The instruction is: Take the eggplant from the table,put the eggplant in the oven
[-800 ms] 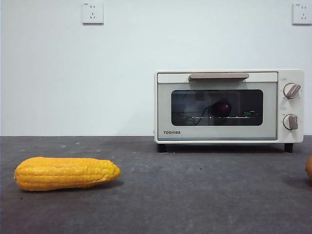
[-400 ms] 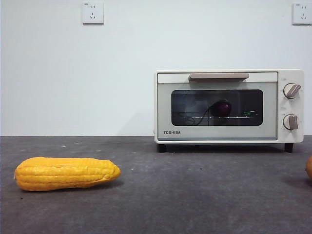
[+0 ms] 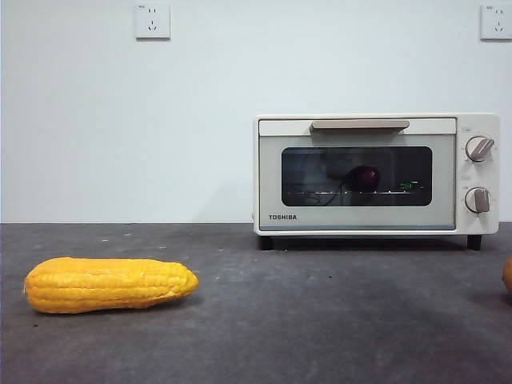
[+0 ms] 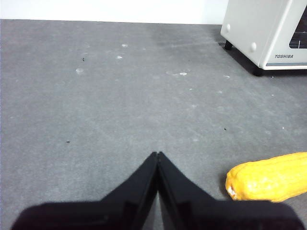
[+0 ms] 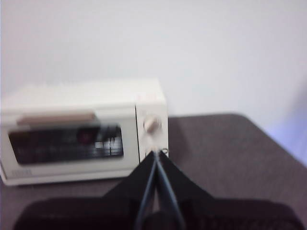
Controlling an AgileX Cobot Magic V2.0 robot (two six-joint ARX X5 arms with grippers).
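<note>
The eggplant (image 3: 366, 178) sat inside your oven (image 3: 376, 174), behind the closed glass door.
Your left gripper (image 4: 157, 154) and right gripper (image 5: 156, 152) were both pinched together, empty; corn (image 3: 110, 284) lay at the oven's 8 o'clock.

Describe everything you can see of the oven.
The oven is a small cream-white TOSHIBA toaster oven standing upright on short dark feet at the back of the table, against the wall. Its dark glass door is shut, with a bar handle along the top and two round knobs stacked at the right. Through the glass, the purple eggplant shows on the wire rack. No gripper touches it.
</note>
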